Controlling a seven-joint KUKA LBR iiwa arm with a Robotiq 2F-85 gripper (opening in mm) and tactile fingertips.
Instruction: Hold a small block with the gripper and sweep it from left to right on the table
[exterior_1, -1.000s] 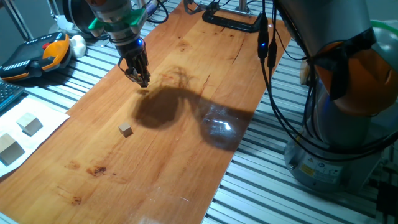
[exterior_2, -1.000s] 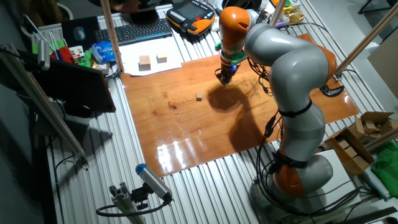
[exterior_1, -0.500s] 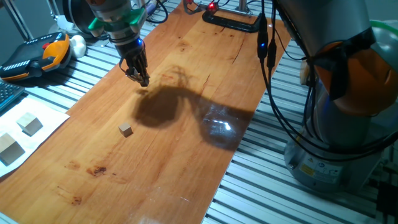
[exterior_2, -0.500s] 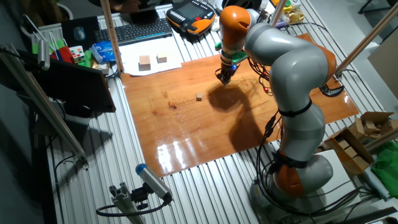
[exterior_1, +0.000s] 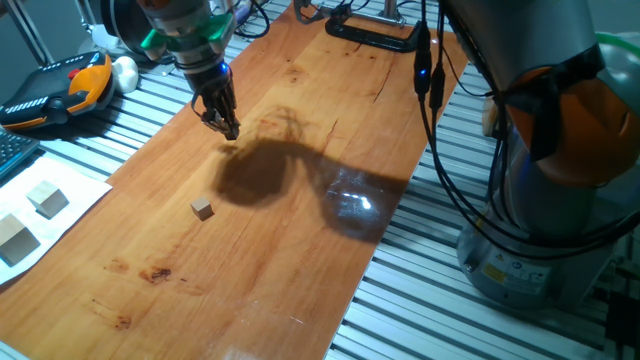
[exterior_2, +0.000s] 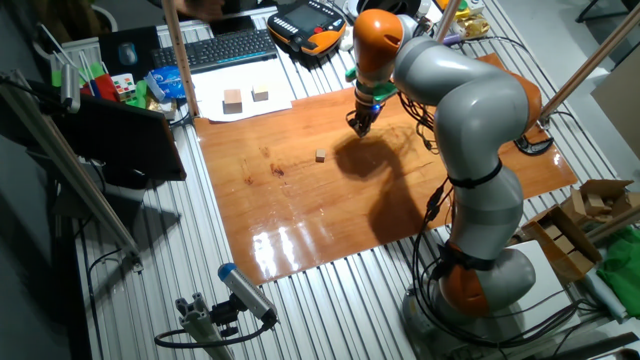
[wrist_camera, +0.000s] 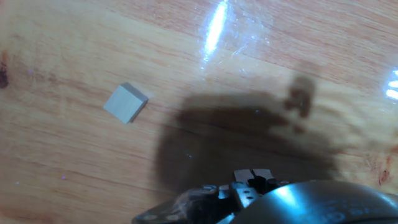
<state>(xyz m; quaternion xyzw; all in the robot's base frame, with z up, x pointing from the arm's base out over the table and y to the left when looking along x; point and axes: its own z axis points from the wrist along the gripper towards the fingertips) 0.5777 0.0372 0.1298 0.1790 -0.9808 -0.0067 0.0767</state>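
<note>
The small block (exterior_1: 203, 208) is a tiny tan cube lying free on the reddish-brown table (exterior_1: 300, 260). It also shows in the other fixed view (exterior_2: 320, 155) and in the hand view (wrist_camera: 125, 103). The gripper (exterior_1: 228, 128) hangs well above the board, up the board from the block and well apart from it. Its black fingers are pressed together and hold nothing. In the other fixed view the gripper (exterior_2: 358, 128) is to the right of the block. In the hand view the fingertips (wrist_camera: 252, 177) meet at the bottom edge, with the block up and to the left.
Two larger pale cubes (exterior_1: 47, 199) (exterior_1: 15, 240) lie on white paper left of the board. An orange teach pendant (exterior_1: 60, 90) lies on the ribbed bench. A black clamp (exterior_1: 370, 35) sits at the board's far end. The arm's base (exterior_1: 540, 200) stands to the right.
</note>
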